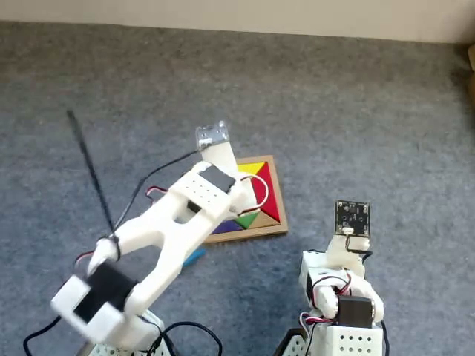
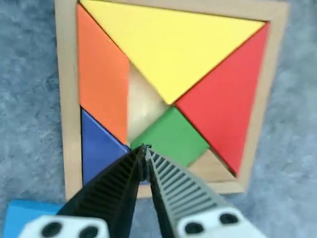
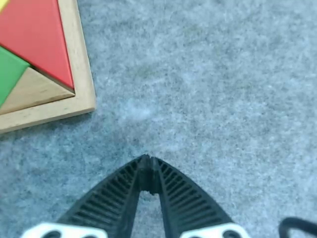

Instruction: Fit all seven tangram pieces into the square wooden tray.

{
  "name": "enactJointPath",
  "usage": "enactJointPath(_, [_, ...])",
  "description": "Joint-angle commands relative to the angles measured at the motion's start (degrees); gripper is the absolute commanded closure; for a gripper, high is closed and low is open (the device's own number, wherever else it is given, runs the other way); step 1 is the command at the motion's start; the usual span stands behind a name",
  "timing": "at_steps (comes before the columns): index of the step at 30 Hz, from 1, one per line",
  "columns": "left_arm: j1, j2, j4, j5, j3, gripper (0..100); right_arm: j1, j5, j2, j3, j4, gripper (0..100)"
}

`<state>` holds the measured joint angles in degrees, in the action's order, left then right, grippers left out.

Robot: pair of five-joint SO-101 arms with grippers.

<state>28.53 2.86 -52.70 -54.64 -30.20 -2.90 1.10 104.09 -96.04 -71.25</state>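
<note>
Tray part-covered from above, clipped at the wrists.
In the high view the left arm hides the left side of the tray and most of a light-blue piece beside it. In the left wrist view the picture's edge cuts that piece, and the left jaws cover part of the blue piece and the tray's near rim. In the right wrist view the edge cuts the tray to one corner, clipping the red piece and green piece.

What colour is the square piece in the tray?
The square piece is green; see left wrist view.
</note>
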Motion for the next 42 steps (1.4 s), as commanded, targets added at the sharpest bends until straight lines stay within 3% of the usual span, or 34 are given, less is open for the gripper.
enactJointPath(1, [0.5, 9.4, -3.1, 0.3, 1.4, 100, 0.6, 0.4, 1.1, -6.6, -0.4, 99.0])
enactJointPath(4, [0.5, 13.3, -7.1, 0.5, 1.4, 99, 0.6, 0.4, 1.1, -6.6, -0.4, 99.0])
enactJointPath(6, [-0.7, 13.8, -10.5, 4.5, 1.5, 99, 0.6, 0.4, 1.1, -6.6, -0.4, 99.0])
enactJointPath(11, [-8.7, 13.8, -16.3, 21.4, 1.4, 99, 0.6, 0.4, 1.1, -6.6, -0.4, 99.0])
enactJointPath(15, [-14.5, 13.8, -22.2, 39.6, 1.4, 99, 0.6, 0.4, 1.1, -6.6, -0.4, 99.0])
enactJointPath(19, [-16.1, 13.8, -23.3, 53.7, -0.4, 99, 0.6, 0.4, 1.1, -6.6, -0.4, 99.0])
enactJointPath(21, [-16.0, 13.8, -23.6, 56.0, -1.8, 98, 0.6, 0.4, 1.1, -6.6, -0.4, 99.0])
enactJointPath(27, [-15.9, 13.8, -23.3, 60.0, -8.5, 81, 0.6, 0.4, 1.1, -6.6, -0.4, 99.0])
enactJointPath(36, [-9.1, 13.8, -23.1, 62.9, -15.1, 80, 0.6, 0.4, 1.1, -6.6, -0.4, 99.0])
enactJointPath(42, [-9.2, 13.7, -12.8, 63.2, -20.9, 80, 0.6, 0.4, 1.1, -6.6, -0.4, 99.0])
